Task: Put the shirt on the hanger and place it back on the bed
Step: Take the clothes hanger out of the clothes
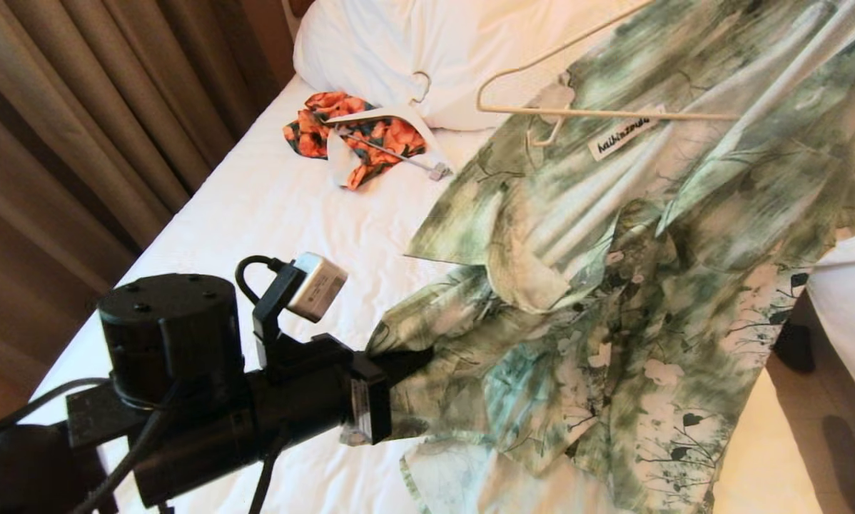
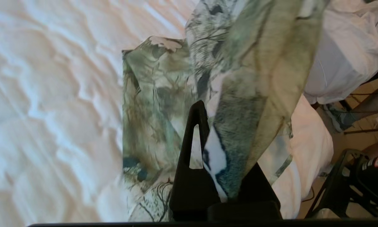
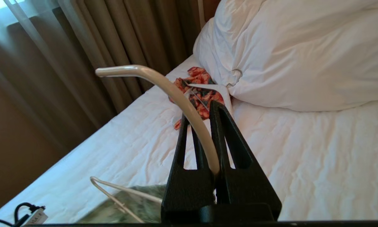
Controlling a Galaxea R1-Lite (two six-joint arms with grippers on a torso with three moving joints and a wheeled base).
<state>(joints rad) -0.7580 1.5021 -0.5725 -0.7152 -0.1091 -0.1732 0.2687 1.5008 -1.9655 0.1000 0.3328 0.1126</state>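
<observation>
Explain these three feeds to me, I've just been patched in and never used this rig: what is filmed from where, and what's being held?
The head view looks down from the robot's head onto the bed. The other two come from cameras behind each wrist.

The left end effector is shut on a fold of the green shirt. The right end effector is shut on the cream hanger, raised above the bed.

By the pillow lies an orange floral garment on a broader white hanger.
</observation>
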